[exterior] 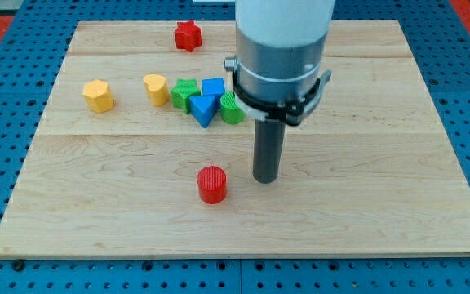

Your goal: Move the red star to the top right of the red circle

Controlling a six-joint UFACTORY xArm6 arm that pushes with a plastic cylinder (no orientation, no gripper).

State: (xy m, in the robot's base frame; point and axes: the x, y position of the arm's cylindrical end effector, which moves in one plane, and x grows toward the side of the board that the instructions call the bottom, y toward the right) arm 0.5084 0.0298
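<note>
The red star [188, 36] lies near the top edge of the wooden board [382, 212], left of centre. The red circle [212, 184] stands in the lower middle of the board. My tip [267, 178] rests on the board just to the right of the red circle, with a small gap between them. The tip is far below and to the right of the red star. The arm's white and grey body [282, 49] hangs over the upper middle of the board.
A yellow hexagon block [99, 95] and a yellow heart block [156, 88] lie at the left. A cluster of a green block [184, 94], a blue cube [213, 86], a blue triangle [204, 109] and a second green block [232, 109] sits beside the arm.
</note>
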